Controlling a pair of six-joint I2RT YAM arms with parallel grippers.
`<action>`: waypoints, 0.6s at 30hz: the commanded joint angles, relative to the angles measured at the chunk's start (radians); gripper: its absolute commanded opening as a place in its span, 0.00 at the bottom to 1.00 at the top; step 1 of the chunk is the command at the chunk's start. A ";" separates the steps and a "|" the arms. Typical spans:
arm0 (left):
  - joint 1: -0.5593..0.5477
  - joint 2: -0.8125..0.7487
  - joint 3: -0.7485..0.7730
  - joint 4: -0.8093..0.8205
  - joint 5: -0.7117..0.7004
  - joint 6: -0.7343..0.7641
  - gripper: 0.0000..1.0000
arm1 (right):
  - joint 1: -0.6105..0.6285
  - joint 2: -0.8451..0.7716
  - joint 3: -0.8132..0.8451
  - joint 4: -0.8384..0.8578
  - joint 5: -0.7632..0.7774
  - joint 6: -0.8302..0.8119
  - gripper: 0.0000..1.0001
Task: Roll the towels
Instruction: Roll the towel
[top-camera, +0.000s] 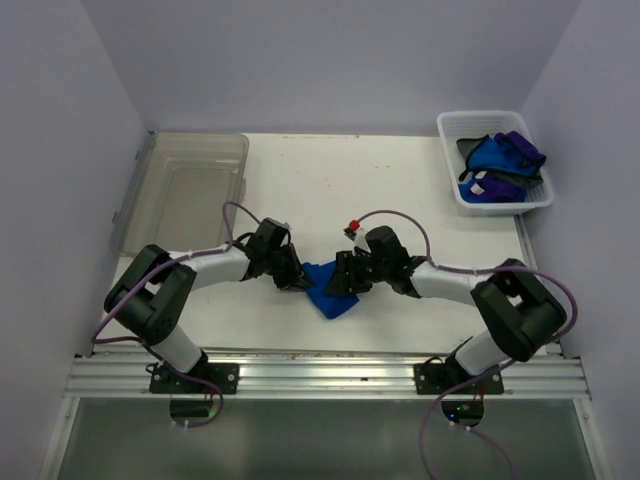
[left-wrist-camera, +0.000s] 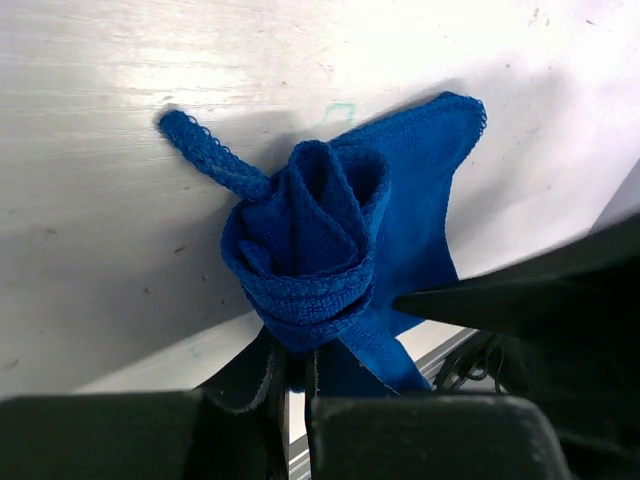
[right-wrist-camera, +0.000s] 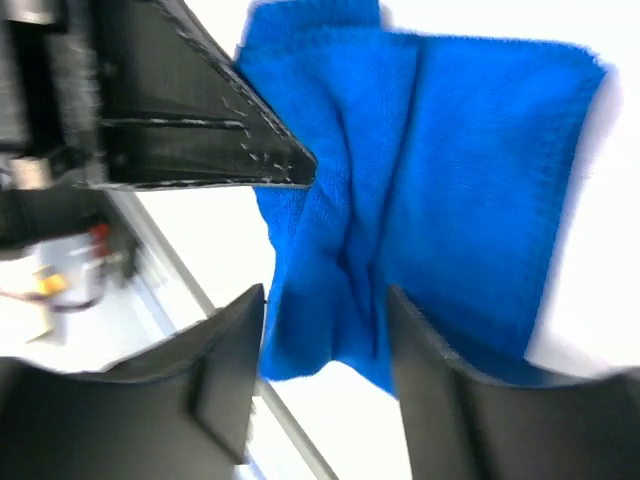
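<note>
A royal blue towel (top-camera: 330, 295) lies partly rolled on the white table between my two grippers. In the left wrist view its rolled end (left-wrist-camera: 310, 240) stands as a loose coil with a thin tail off to the upper left. My left gripper (left-wrist-camera: 290, 375) is shut on the bottom of that coil, at the towel's left side (top-camera: 300, 281). My right gripper (right-wrist-camera: 325, 330) is open, its fingers (right-wrist-camera: 230, 370) on either side of the towel's folded edge (right-wrist-camera: 440, 180) without pinching it. It sits at the towel's right side (top-camera: 349, 279).
A white basket (top-camera: 480, 116) at the back right holds more towels, blue (top-camera: 492, 153) and purple (top-camera: 522, 146). A clear plastic bin (top-camera: 185, 185) stands at the back left. The metal rail (top-camera: 320, 375) runs along the near table edge.
</note>
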 joint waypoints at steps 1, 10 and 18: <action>-0.009 -0.033 0.047 -0.115 -0.058 -0.021 0.00 | 0.087 -0.171 0.086 -0.290 0.332 -0.177 0.58; -0.025 -0.028 0.085 -0.192 -0.101 -0.055 0.00 | 0.448 -0.277 0.213 -0.499 0.916 -0.347 0.56; -0.025 -0.030 0.110 -0.220 -0.099 -0.063 0.00 | 0.576 -0.194 0.219 -0.399 0.936 -0.455 0.53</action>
